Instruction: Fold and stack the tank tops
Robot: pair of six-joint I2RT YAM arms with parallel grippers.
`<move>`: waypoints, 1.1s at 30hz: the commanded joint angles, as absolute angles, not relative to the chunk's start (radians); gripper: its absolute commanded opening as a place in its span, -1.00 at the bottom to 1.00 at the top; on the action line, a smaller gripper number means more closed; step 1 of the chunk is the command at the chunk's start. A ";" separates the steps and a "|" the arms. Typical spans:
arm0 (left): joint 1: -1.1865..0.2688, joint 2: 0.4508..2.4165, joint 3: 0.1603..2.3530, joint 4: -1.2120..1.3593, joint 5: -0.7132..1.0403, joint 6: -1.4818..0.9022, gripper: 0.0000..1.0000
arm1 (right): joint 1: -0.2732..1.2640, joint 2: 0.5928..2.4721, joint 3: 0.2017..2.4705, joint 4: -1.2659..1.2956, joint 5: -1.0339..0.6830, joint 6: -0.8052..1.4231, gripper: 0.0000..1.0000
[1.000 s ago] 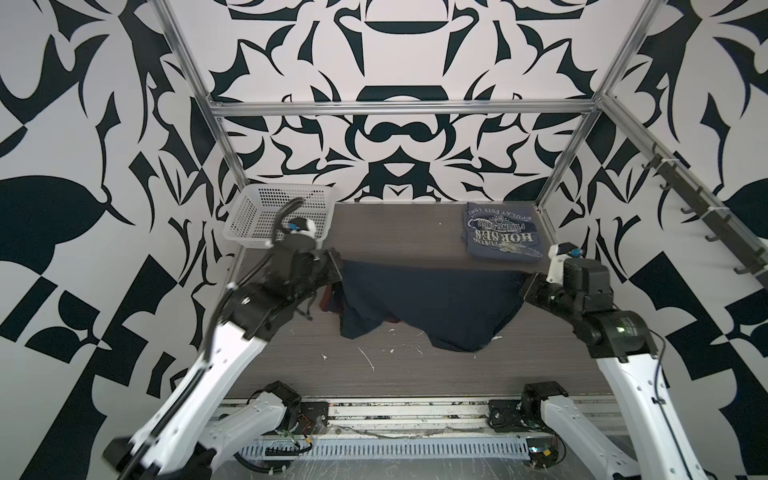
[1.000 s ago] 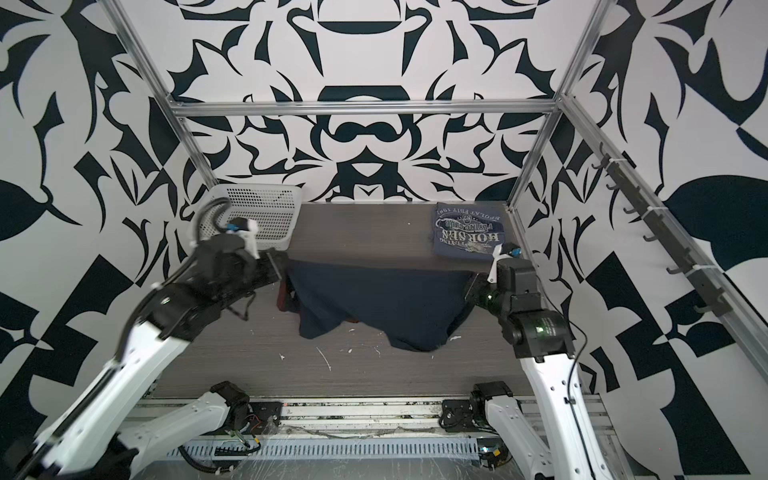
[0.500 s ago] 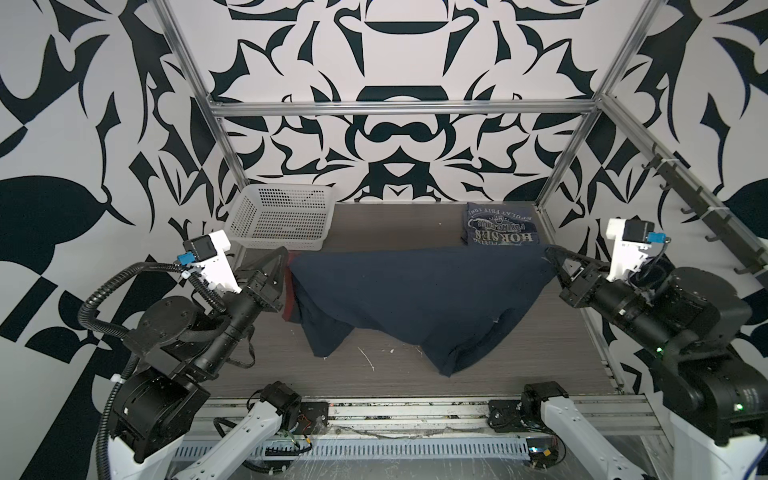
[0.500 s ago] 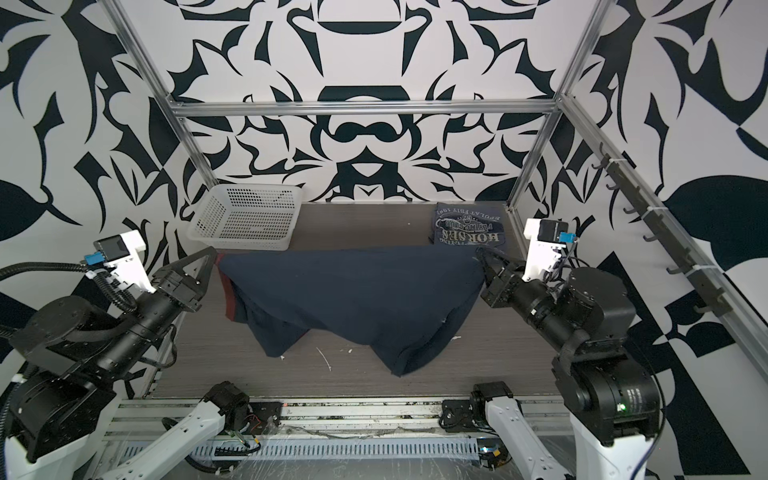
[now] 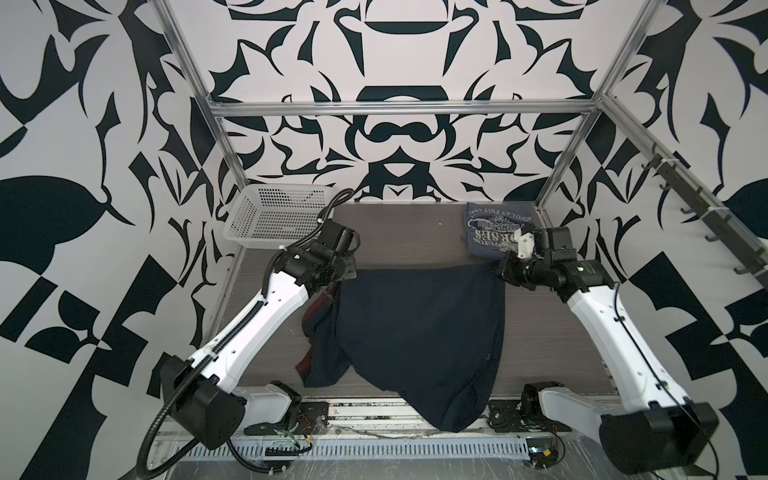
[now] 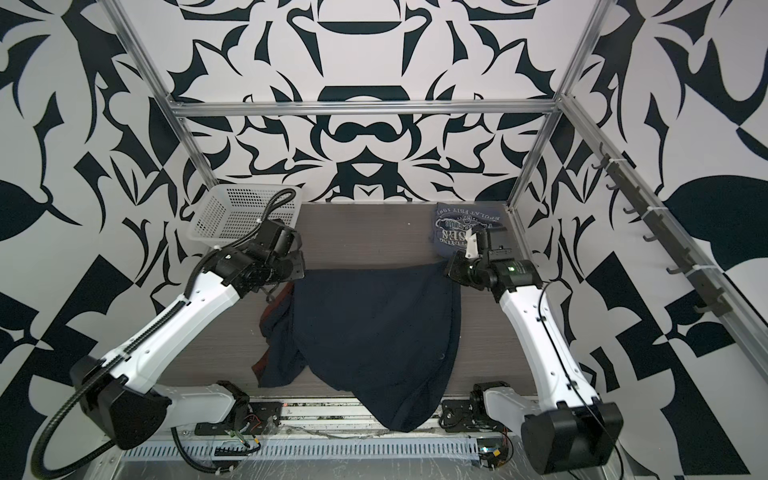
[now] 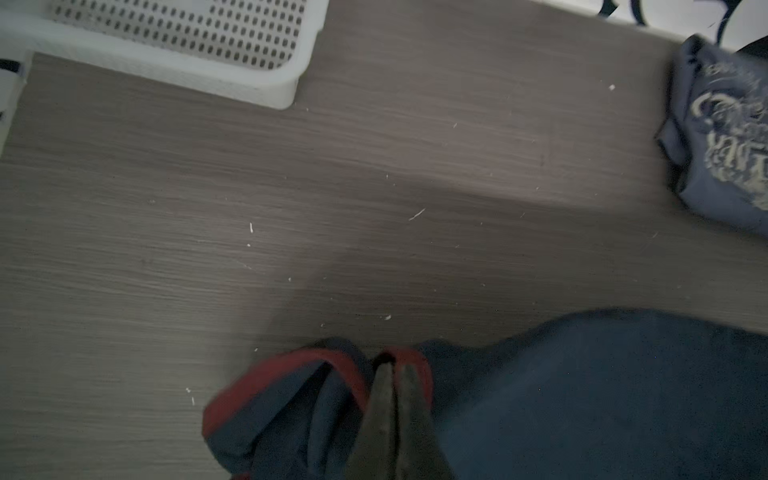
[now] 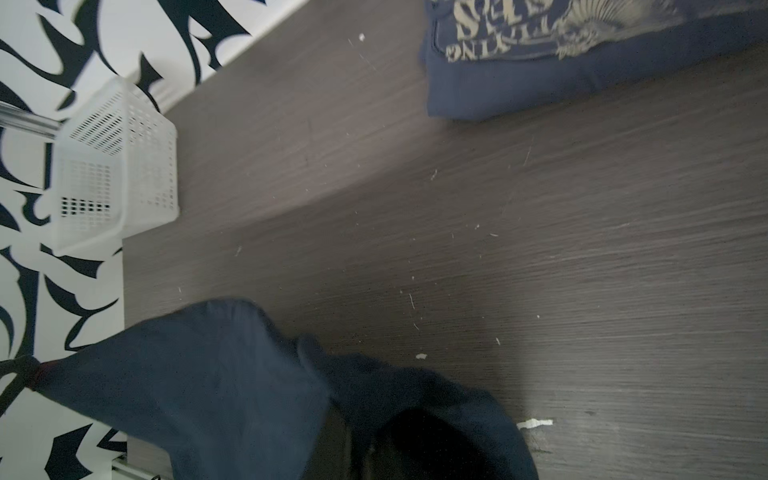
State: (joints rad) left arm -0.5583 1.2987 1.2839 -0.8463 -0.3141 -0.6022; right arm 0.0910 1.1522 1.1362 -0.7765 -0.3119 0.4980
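The dark navy tank top (image 5: 415,332) (image 6: 374,328) is stretched over the middle of the table, and its lower end hangs past the front edge. My left gripper (image 5: 338,286) (image 7: 390,368) is shut on its red-trimmed edge (image 7: 291,370) at the top's left corner. My right gripper (image 5: 496,270) (image 8: 357,440) is shut on the right corner, its fingers buried in the cloth. Both hold the top well above the table. The slate grey-blue tank top (image 5: 494,232) (image 6: 461,228) lies folded at the back right, print up, just behind my right gripper.
A white perforated basket (image 5: 270,216) (image 6: 232,212) stands at the back left corner, close behind my left wrist. Bare wooden table (image 5: 407,232) shows between the basket and the folded top. Metal frame posts rise at the back corners.
Half a second ago both arms held the navy top high and taut. They have since come down and back, holding it over the table with its end hanging over the front edge.
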 commanded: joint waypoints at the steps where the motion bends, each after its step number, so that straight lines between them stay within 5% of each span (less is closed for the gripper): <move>1: -0.555 1.095 1.283 -0.797 -0.311 -0.616 -1.00 | 0.086 1.069 1.203 -0.699 -0.359 0.494 -1.00; 7: -0.555 0.669 1.169 -0.516 -0.269 -0.549 -1.00 | 0.086 0.948 1.355 -0.690 -0.457 0.474 -1.00; 11: -0.555 0.588 1.293 -0.559 -0.257 -0.473 -1.00 | 0.087 0.902 1.464 -0.685 -0.471 0.487 -1.00; 20: -0.555 0.614 1.489 -0.647 -0.009 -0.436 -1.00 | 0.087 0.820 1.565 -0.683 -0.512 0.559 -1.00; 26: -0.555 0.701 1.465 -0.668 -0.125 -0.446 -1.00 | 0.086 0.878 1.507 -0.719 -0.414 0.519 -1.00; 33: -0.555 1.086 1.403 -0.711 -0.292 -0.579 -1.00 | 0.086 1.122 1.378 -0.633 -0.328 0.484 -1.00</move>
State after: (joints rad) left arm -0.5583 0.9440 1.4429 -0.6556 -0.1856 -0.5110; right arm 0.0910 1.0233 1.4162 -0.7086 -0.3855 0.5129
